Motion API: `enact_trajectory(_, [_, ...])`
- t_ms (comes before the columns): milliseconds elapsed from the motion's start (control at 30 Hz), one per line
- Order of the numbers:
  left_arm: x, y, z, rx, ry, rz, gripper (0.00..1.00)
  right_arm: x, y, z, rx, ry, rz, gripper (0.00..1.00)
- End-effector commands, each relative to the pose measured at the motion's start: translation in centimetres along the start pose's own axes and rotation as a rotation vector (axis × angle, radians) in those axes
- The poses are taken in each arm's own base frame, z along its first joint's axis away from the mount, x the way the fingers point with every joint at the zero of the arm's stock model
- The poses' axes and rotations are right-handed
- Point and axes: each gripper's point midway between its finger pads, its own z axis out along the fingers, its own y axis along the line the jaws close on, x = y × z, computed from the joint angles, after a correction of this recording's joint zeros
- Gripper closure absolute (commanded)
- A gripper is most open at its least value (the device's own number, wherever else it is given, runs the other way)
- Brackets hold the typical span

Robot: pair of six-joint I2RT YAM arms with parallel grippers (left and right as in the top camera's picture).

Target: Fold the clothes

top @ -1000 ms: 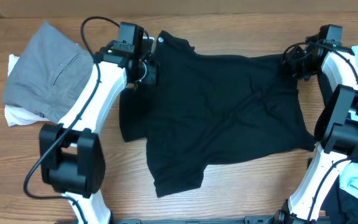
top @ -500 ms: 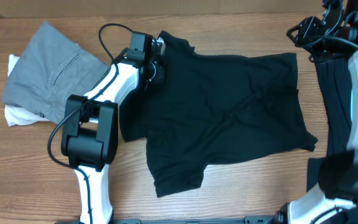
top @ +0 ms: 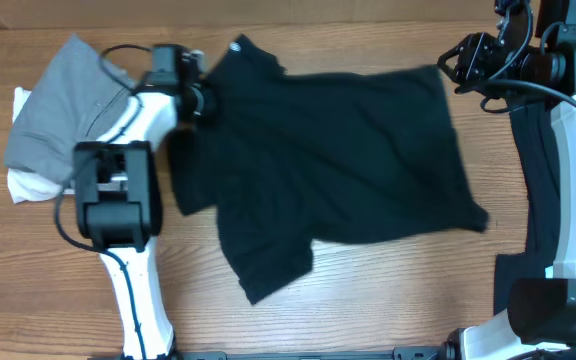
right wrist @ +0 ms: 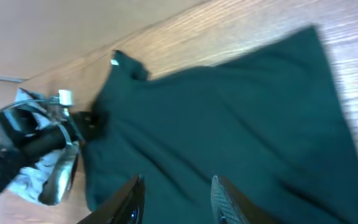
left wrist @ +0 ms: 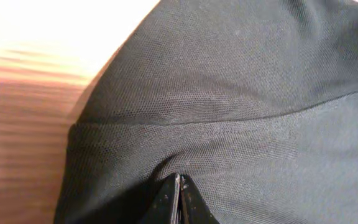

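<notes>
The clothes in play are a black T-shirt (top: 338, 150) lying spread across the middle of the table, with a small white mark at its collar (top: 239, 45). My left gripper (top: 196, 102) sits at the shirt's upper left edge. In the left wrist view its jaws (left wrist: 179, 182) are pinched shut on a fold of the black mesh fabric (left wrist: 229, 93). My right gripper (top: 452, 64) hangs off the shirt's upper right corner, apart from the cloth. From the right wrist view it (right wrist: 176, 186) stands open above the shirt (right wrist: 229, 124), nothing between the fingers.
A folded grey garment (top: 73, 110) lies at the far left on a white cloth (top: 23, 187). More dark fabric (top: 538, 190) lies along the right edge by the right arm. The table's back edge runs just behind both grippers.
The left gripper shut on the shirt's upper left edge and dragged the whole shirt leftward. The right arm rose from above the right corner and moved back.
</notes>
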Motion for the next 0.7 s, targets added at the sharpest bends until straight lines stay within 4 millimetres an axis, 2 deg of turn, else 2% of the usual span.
enact_trajectory(0, [-0.2, 4.4, 1.1, -0.036, 0.014, -0.079, 0.96, 1.4, -1.6, 1.4, 0.055, 0.041, 0.019, 0.61])
enact_trajectory(67, [-1.9, 2.8, 0.3, 0.025, -0.006, -0.031, 0.96, 2.6, -3.7, 2.6, 0.128, 0.074, 0.062, 0.6])
enact_trajectory(133, [-2.6, 1.4, -0.2, 0.048, -0.005, 0.008, 0.96, 3.9, -6.1, 4.0, 0.214, 0.107, 0.122, 0.58])
enact_trajectory(167, [-2.8, 0.7, -0.4, 0.054, 0.002, 0.031, 0.91, 4.7, -7.3, 4.7, 0.257, 0.123, 0.156, 0.57])
enact_trajectory(233, [-3.1, -0.8, -1.1, 0.061, 0.023, 0.075, 0.66, 6.7, -9.9, 6.4, 0.344, 0.16, 0.241, 0.53])
enact_trajectory(333, [-4.0, -3.3, -2.8, 0.072, 0.05, 0.155, 0.55, 9.9, -12.8, 8.5, 0.424, 0.226, 0.332, 0.53])
enact_trajectory(433, [-5.5, -5.7, -5.8, 0.08, 0.053, 0.204, 0.53, 12.2, -15.4, 9.3, 0.505, 0.249, 0.376, 0.51])
enact_trajectory(567, [-7.8, -8.9, -11.2, 0.099, 0.029, 0.228, 0.52, 12.8, -17.6, 9.8, 0.529, 0.23, 0.396, 0.46])
enact_trajectory(633, [-8.0, -10.6, -13.8, 0.124, 0.031, 0.235, 0.53, 12.7, -17.9, 10.8, 0.485, 0.21, 0.379, 0.55])
enact_trajectory(667, [-7.7, -11.6, -15.2, 0.14, 0.039, 0.24, 0.55, 12.7, -17.5, 11.8, 0.423, 0.202, 0.344, 0.56])
